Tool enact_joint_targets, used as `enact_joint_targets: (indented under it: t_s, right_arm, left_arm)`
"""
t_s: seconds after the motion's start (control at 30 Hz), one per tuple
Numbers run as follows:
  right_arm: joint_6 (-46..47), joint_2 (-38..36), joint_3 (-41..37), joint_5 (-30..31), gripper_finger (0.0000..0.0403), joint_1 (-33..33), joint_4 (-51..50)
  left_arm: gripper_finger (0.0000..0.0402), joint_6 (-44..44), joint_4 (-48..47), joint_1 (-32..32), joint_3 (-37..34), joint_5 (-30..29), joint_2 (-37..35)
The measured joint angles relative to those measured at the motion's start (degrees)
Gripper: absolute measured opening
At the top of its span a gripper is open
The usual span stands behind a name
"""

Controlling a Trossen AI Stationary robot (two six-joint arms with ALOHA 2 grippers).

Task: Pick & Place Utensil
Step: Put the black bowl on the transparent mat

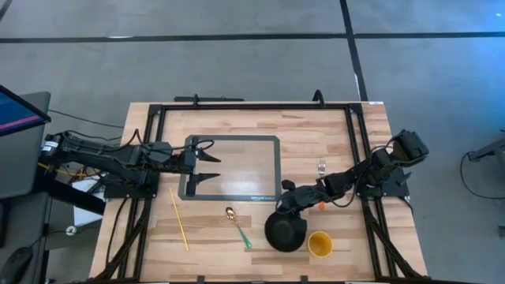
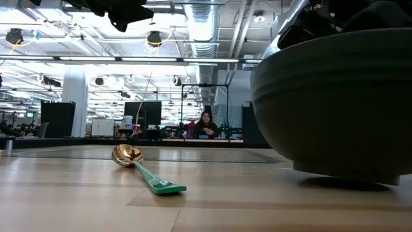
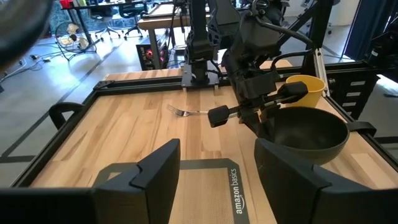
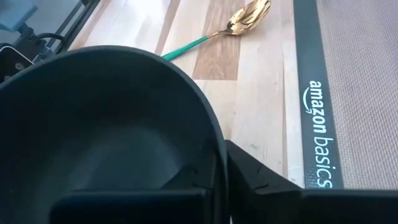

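A spoon (image 1: 237,225) with a gold bowl and a green handle lies flat on the wood near the table's near edge; it also shows in the low view (image 2: 145,169) and the right wrist view (image 4: 230,28). A black bowl (image 1: 284,233) is to its right. My right gripper (image 1: 286,207) is shut on that bowl's far rim. My left gripper (image 1: 207,166) hovers open over the left part of the grey mat (image 1: 237,167), away from the spoon; its fingers (image 3: 155,180) frame the mat's edge. My right gripper (image 4: 217,177) holds the black bowl by its rim (image 4: 214,146) on the side toward the mat, one finger inside the bowl and one finger (image 4: 261,183) outside. It comes slanting down from the table's right and far side. The bowl's base (image 2: 347,173) appears tilted and at least partly off the table.
A yellow cup (image 1: 319,244) stands right of the bowl. A yellow chopstick (image 1: 179,218) lies left of the spoon and a small fork (image 1: 322,166) right of the mat. A black frame (image 1: 252,106) borders the table. Bare wood lies between chopstick and spoon.
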Motion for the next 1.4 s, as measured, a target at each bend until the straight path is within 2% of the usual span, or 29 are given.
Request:
enact_joint_targets:
  t_s: [0.2,0.4,0.57,0.77,0.97,1.17,1.4]
  right_arm:
    - [-0.2,0.0,0.0,0.1,0.0029,-0.1,3.1]
    - [-0.2,0.0,0.0,0.2,0.0006,-0.2,7.5]
    - [0.7,0.0,0.0,0.2,0.0015,-0.5,8.3]
    - [1.2,0.0,0.2,0.2,0.0005,-1.3,8.6]
    - [2.4,0.0,2.6,0.2,0.0014,-3.5,8.6]
    - [0.8,0.0,4.5,0.2,0.0006,-5.7,8.4]
    - [-1.9,0.0,7.8,4.1,0.0015,-8.7,8.5]
  left_arm:
    - [0.0208,0.0,0.0,0.0,0.0,0.0,0.0]
    - [0.0208,0.0,0.0,0.0,0.0,0.0,0.0]
    - [0.0208,0.0,0.0,0.0,0.0,0.0,0.0]
    - [0.0208,0.0,0.0,0.0,0.0,0.0,0.0]
    - [0.0208,0.0,0.0,0.0,0.0,0.0,0.0]
    - [0.0208,0.0,0.0,0.0,0.0,0.0,0.0]
    - [0.0208,0.0,0.2,0.0,0.0,0.0,0.0]
